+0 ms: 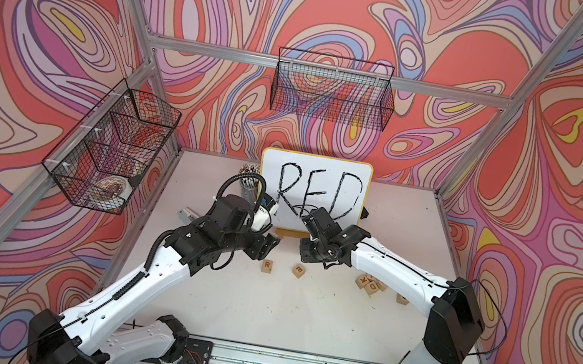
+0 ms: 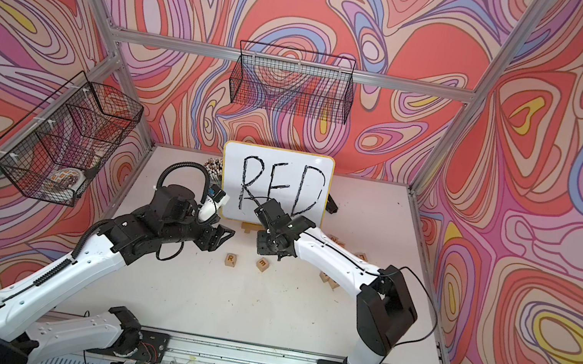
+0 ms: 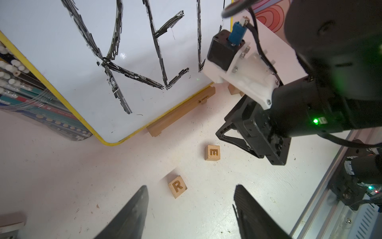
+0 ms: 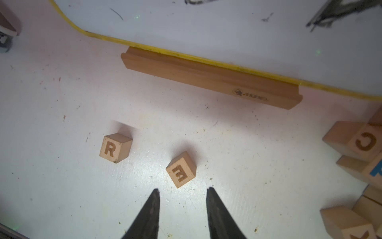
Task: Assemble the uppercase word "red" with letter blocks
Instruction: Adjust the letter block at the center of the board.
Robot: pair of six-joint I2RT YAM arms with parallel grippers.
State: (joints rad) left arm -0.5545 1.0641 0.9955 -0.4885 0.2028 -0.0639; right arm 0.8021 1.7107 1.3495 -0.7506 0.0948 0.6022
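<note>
Two of the letter blocks lie apart on the white table in front of the whiteboard: the R block (image 1: 267, 266) (image 2: 230, 260) (image 3: 177, 186) (image 4: 114, 148) and, to its right, the E block (image 1: 299, 271) (image 2: 262, 265) (image 3: 212, 152) (image 4: 180, 169), its letter turned sideways. My left gripper (image 1: 270, 244) (image 3: 191, 186) hovers open just behind the R block, with nothing between its fingers. Just behind the E block my right gripper (image 1: 304, 252) (image 4: 183, 188) hangs open and empty, the block lying free a little beyond its fingertips. I cannot pick out a D block.
A whiteboard (image 1: 312, 194) with handwritten RED stands on a wooden holder (image 4: 210, 78) at the back. A heap of other wooden letter cubes (image 1: 370, 286) (image 4: 361, 144) lies to the right under my right arm. A pencil cup (image 1: 249, 183) stands at the back left. Wire baskets (image 1: 332, 89) hang on the walls.
</note>
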